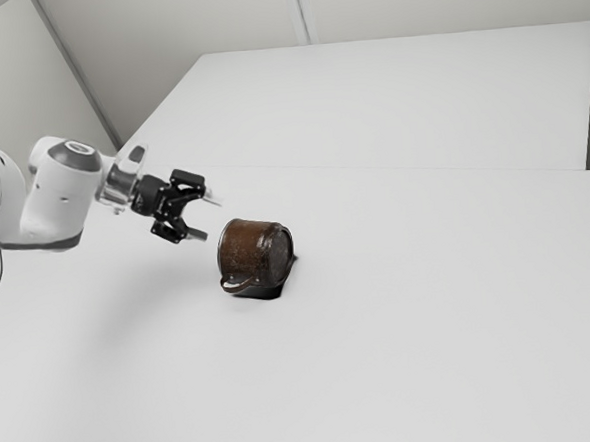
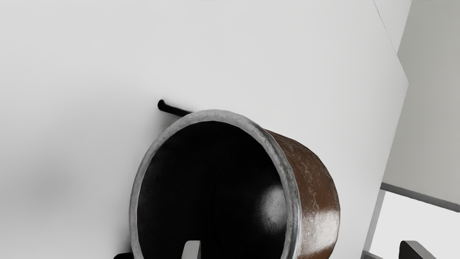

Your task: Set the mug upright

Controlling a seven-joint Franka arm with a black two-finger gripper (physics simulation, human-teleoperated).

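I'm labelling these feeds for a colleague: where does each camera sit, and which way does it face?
Exterior view: at the arm's side, looking across the table at the mug; arm and open pincer show.
Wrist view: on the arm, facing past the pincer's fingers toward the mug's mouth.
Shared: table, tipped mug, pincer.

Arm (image 1: 63,195) reaches in from exterior view's left, white links bent, wrist (image 1: 122,178) sloping slightly down. Black gripper (image 1: 205,216) at arm's end, fingers (image 2: 191,250) spread wide, tips pointing toward exterior view's right.
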